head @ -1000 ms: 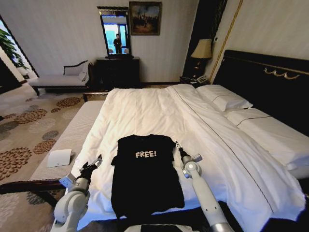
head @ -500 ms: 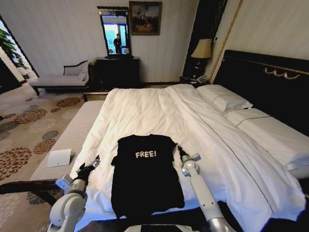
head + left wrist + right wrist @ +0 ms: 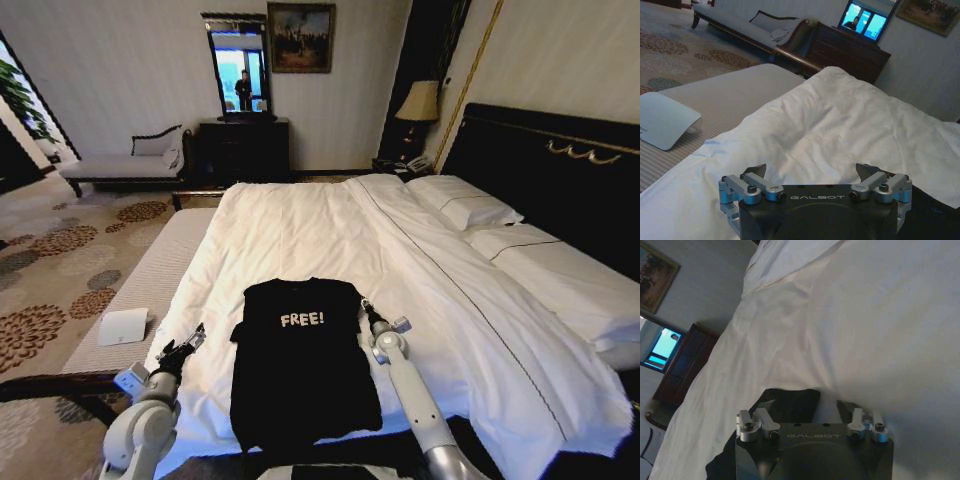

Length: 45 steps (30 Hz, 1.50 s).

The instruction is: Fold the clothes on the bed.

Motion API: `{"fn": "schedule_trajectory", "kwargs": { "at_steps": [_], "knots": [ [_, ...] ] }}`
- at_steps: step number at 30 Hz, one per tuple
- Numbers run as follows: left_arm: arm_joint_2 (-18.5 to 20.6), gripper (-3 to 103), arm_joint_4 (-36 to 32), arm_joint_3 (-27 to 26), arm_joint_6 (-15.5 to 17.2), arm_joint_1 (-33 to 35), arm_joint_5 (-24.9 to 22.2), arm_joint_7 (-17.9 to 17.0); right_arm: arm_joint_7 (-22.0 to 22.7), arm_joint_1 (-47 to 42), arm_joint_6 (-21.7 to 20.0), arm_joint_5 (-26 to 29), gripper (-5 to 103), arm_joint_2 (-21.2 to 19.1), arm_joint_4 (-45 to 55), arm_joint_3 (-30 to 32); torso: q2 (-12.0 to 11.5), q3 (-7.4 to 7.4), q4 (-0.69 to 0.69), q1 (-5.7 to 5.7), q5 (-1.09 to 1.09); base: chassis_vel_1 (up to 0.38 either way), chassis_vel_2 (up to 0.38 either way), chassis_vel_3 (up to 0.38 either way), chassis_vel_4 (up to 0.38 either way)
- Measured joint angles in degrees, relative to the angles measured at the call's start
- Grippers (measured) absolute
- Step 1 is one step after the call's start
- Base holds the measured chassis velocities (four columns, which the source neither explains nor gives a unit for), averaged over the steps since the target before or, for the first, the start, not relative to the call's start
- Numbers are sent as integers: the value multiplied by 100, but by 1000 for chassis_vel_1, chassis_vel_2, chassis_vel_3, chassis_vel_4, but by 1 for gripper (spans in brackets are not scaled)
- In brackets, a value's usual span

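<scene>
The black T-shirt (image 3: 300,360) is lying flat at the near edge of the bed (image 3: 300,230). It is being flanked by the left gripper (image 3: 188,341) and right gripper (image 3: 366,311), jaws spread wide, empty. The first fold is judged pending; both sleeves need grasping.

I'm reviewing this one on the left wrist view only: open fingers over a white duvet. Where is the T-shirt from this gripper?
Observer: The head view shows the black FREE! T-shirt lying flat near the bed's edge closest to the robot. It is to the right of the left gripper.
Operator: And the other arm?
Observer: The right gripper is at the shirt's right sleeve, open. Its wrist view shows black sleeve fabric just ahead of the fingers.
</scene>
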Motion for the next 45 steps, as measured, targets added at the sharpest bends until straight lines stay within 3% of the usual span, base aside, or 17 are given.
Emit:
{"fn": "schedule_trajectory", "kwargs": {
  "at_steps": [3, 5, 11, 14, 17, 19, 23, 26, 45],
  "knots": [
    [13, 100, 44, 8, -7, -22, 0, -2, -6, 94, 10, -84, 83, 57, -137, -2, 0, 0, 0, 0, 0, 0, 0, 0, 0],
    [17, 100, 59, 8, -9, -27, 0, -4, -8, 120, 18, -115, 81, 82, -170, -1, 0, 0, 0, 0, 0, 0, 0, 0, 0],
    [40, 100, 97, -1, -17, -67, -16, -13, -9, 204, 47, -193, 55, 149, -269, 4, 0, 0, 0, 0, 1, 0, 0, 0, 0],
    [38, 100, 110, -2, -23, -79, -21, -18, -8, 224, 56, -209, 49, 156, -287, 4, 0, 0, 0, 0, 1, 0, 0, 0, 0],
    [26, 100, 119, 3, -30, -81, -21, -23, 1, 241, 86, -225, 33, 156, -298, 16, 0, 0, 0, 0, 1, 0, 0, 0, 0],
    [25, 100, 119, 6, -30, -81, -21, -24, 5, 244, 96, -228, 33, 154, -298, 22, 0, 0, 0, 0, 1, 0, 0, 0, 0],
    [18, 100, 104, 21, -31, -76, -16, -30, 30, 268, 129, -223, 11, 125, -283, 59, 0, 0, 0, 0, 1, 0, 0, 0, 0],
    [16, 100, 94, 23, -32, -70, -9, -35, 31, 269, 130, -216, 2, 112, -253, 58, 0, 0, 0, 0, 1, 0, 0, 0, 0],
    [-21, 100, 12, 10, -41, 10, 20, -44, -12, 105, 264, -295, 0, 0, 653, -101, 0, 0, 0, 0, 0, 0, 0, 0, 0]
  ]
}}
